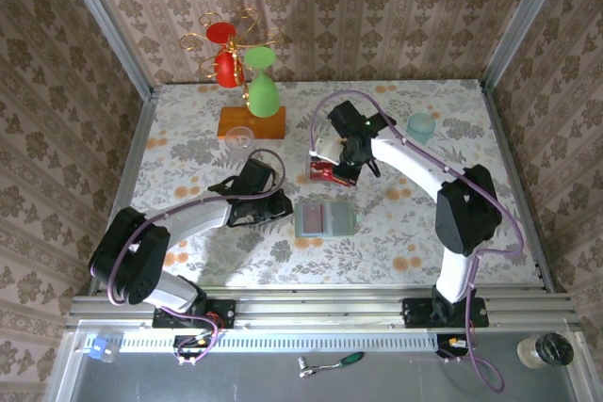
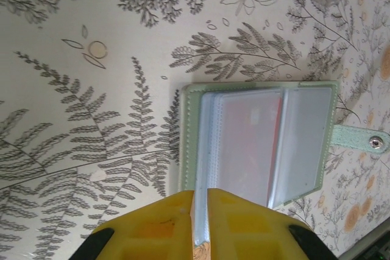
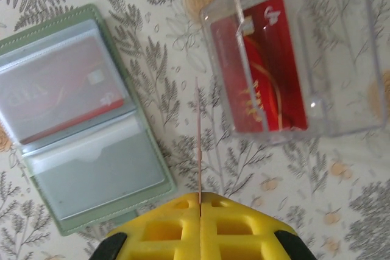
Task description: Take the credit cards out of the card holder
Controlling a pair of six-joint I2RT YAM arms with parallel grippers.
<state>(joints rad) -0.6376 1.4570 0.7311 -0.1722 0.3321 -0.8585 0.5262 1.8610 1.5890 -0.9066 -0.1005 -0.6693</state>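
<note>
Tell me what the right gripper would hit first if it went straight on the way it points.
The right gripper aims at the bare tablecloth between the card holder and the clear tray; the thin card it pinches edge-on would likely touch down first. Depth is unclear.

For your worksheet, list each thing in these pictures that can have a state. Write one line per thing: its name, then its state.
card holder: lying open
sleeved red card: inside its pocket, not yet taken out
clear tray: holding a red card
left end effector: closed on the card holder's clear sleeve
right end effector: shut on a thin card seen edge-on
</note>
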